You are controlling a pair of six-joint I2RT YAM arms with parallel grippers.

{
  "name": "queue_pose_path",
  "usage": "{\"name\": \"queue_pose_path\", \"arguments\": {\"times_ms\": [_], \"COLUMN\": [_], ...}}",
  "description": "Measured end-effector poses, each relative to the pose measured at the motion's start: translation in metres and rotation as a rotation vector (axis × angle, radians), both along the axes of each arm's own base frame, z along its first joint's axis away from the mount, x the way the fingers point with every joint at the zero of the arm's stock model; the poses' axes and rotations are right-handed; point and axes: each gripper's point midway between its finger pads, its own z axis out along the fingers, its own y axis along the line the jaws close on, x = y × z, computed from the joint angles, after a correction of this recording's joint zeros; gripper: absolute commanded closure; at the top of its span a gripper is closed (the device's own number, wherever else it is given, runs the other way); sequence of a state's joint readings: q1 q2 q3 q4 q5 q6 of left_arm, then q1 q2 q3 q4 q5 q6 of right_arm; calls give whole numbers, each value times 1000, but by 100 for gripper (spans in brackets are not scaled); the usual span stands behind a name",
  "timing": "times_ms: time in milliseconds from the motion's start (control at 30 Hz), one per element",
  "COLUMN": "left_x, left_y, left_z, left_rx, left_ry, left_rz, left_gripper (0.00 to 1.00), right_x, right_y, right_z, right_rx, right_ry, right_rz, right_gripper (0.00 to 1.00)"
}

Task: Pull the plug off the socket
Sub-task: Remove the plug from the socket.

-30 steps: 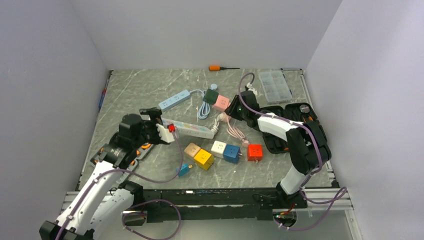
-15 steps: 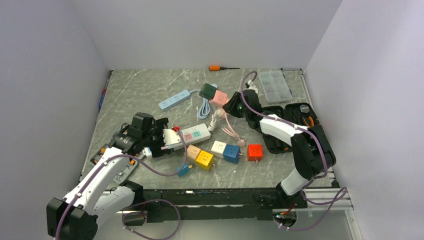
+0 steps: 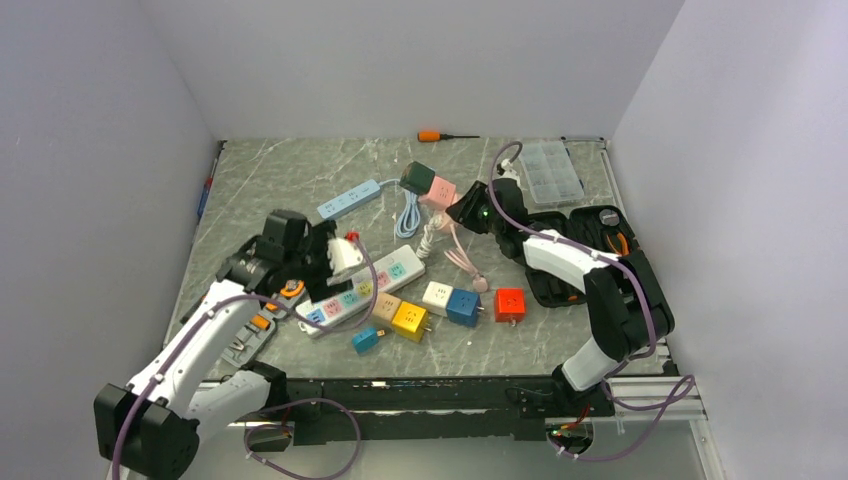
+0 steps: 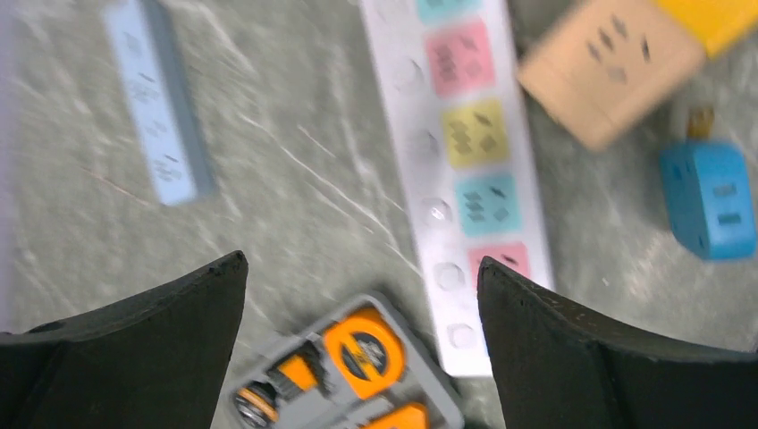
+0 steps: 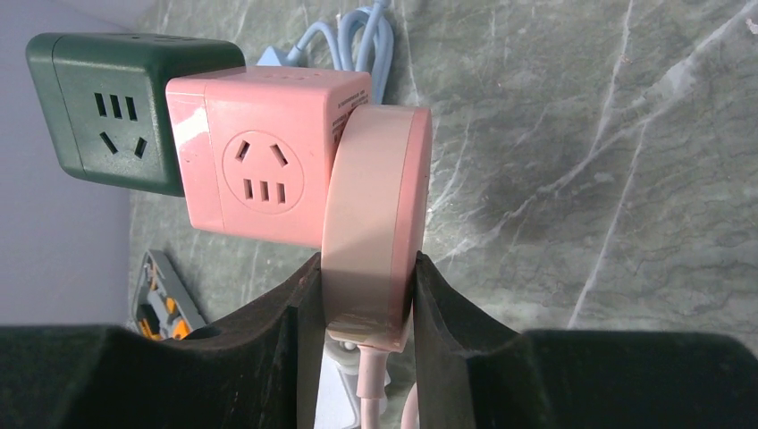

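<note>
Power strip has swung since a second ago. It lay almost crosswise under the left gripper [image 4: 359, 268]. Now it runs on a diagonal, one end toward 7 o'clock and the corded end toward 1 o'clock, and its whole row of outlets is in the open.

- Left gripper: has let go and hangs over the 7 o'clock end, jaws spread wide, nothing between them in the wrist view.
- White block [image 3: 340, 257] with a red tip sits at the gripper's 1 o'clock side. Cannot tell whether it is a plug or wrist hardware.
- Strip: flat on the table [image 3: 280, 180], at 7 o'clock of table centre. Tan cube [image 4: 617, 67] and blue adapter [image 4: 711, 201] sit just beside it; orange tool case [image 4: 357, 375] is near its 7 o'clock end. Every outlet that shows looks vacant.
- Right gripper [image 5: 365, 264]: crept toward 12 o'clock, pressed onto a pink round plug [image 5: 375, 206] held off the table. Plug's face lies against the pink cube [image 5: 264, 165], and the green cube [image 5: 116, 107] is against that. Whether the plug is seated in the cube is hidden.
- Plug is well apart from the strip, at its 1 o'clock.

Judgement: with the plug still on the pink cube, the pull looks unfinished, and the strip's swing reads as drag from the release. Risk: the cubes hanging off the plug could drop.
</note>
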State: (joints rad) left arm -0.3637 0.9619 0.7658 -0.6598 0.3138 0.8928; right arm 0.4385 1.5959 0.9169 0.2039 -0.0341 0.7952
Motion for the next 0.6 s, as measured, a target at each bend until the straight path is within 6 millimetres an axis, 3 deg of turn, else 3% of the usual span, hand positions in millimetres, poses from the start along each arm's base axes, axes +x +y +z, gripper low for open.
{"name": "queue_pose_path", "arguments": {"times_ms": [167,267,333,467,600], "left_x": [37,45,45,44,52], "left_y": [-36,-63,-80,-104,-116], "left_z": [78,106,110,93,77], "left_rx": [-182,-282,-324,-367,-406], "left_ry": [-60,-60,-34,61,139], "left_rz": [32,11,-10,-13,45], "left_gripper": [1,1,1,1,1], "right_x": [1,1,1,-1,-3], "right_y": [1,6,10,16,22], "right_z": [20,37,49,66,79], "right_rx": [56,100,131,178,221], "right_ry": [-37,-73,-100,-136,-162], "right_rz": [10,25,40,69,93], "right_gripper": [100,100,100,100,100]}}
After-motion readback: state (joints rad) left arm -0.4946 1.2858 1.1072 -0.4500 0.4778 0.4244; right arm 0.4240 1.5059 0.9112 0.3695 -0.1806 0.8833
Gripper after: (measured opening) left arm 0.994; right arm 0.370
